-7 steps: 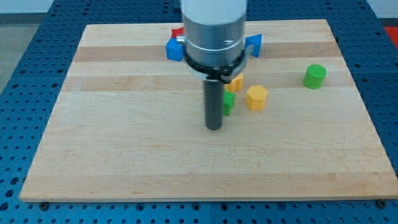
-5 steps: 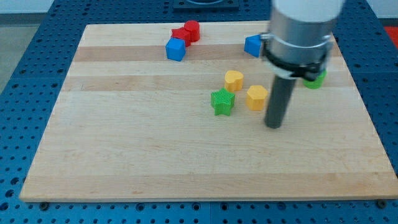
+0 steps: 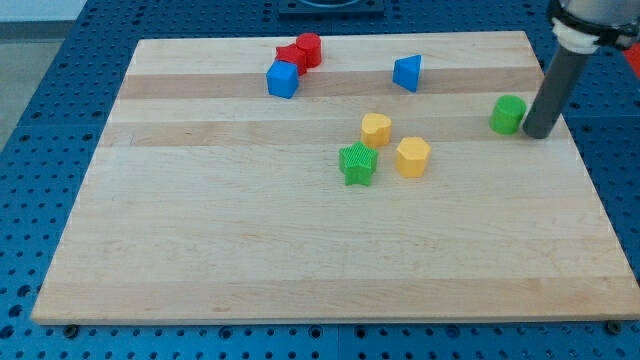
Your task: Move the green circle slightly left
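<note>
With nothing held or clamped, my tip [image 3: 539,133] stands just beside the small green circle block [image 3: 507,115] on its right side near the wooden board's [image 3: 300,250] right edge, so a leftward push looks lined up.

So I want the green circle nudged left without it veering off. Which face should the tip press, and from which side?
Probably press the green circle on its right-hand face, coming from the view's right. My tip already stands just right of it, close beside. Its side is round, so push through its middle; an off-centre push may send it sideways.
</note>
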Controlling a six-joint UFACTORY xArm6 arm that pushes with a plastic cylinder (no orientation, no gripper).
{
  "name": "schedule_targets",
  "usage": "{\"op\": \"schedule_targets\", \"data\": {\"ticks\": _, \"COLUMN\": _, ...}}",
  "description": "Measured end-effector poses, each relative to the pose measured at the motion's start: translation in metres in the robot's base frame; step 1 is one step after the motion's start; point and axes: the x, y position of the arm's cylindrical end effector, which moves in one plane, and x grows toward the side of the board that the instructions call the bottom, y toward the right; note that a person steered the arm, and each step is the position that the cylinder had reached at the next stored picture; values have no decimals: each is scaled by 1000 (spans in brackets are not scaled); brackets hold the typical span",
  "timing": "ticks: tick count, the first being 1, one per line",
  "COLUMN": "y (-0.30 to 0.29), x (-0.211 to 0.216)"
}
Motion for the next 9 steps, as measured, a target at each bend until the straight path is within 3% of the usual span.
{"op": "schedule_targets", "data": {"ticks": 2, "y": 2, "x": -33}}
{"op": "schedule_targets", "data": {"ticks": 9, "y": -36, "x": -29}}
